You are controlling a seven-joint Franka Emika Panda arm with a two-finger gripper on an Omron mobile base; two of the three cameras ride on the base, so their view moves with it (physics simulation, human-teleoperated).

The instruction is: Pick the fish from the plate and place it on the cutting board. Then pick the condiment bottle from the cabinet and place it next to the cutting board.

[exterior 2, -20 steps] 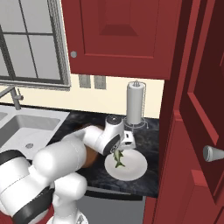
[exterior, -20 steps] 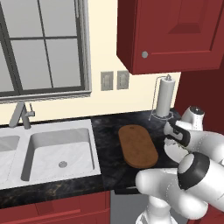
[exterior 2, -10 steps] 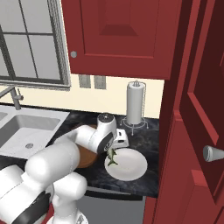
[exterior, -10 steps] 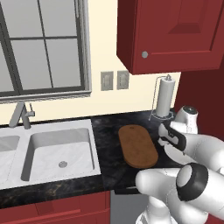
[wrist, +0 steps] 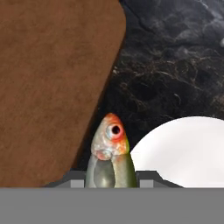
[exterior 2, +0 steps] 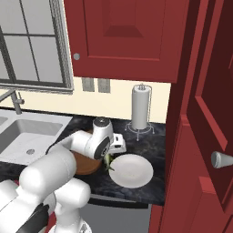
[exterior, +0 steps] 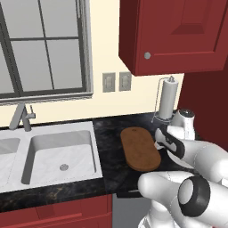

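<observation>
Fish [wrist: 110, 157] was held roughly level between the fingertips of the gripper [exterior 2: 109, 160], which were closed on it, above the strip of dark counter [wrist: 175, 74] separating the cutting board [wrist: 48, 87] from the plate [wrist: 188, 148]. The board's rounded edge lay just beside the fish, its brown surface bare. The plate sat near the counter's front edge; the paper towel roll [exterior 2: 140, 108] stood well behind.

Fish [wrist: 110, 153] silvery-green, orange-headed; board [wrist: 48, 87] brown; plate [wrist: 183, 151] white.

No readable text, label or number appears anywhere.
</observation>
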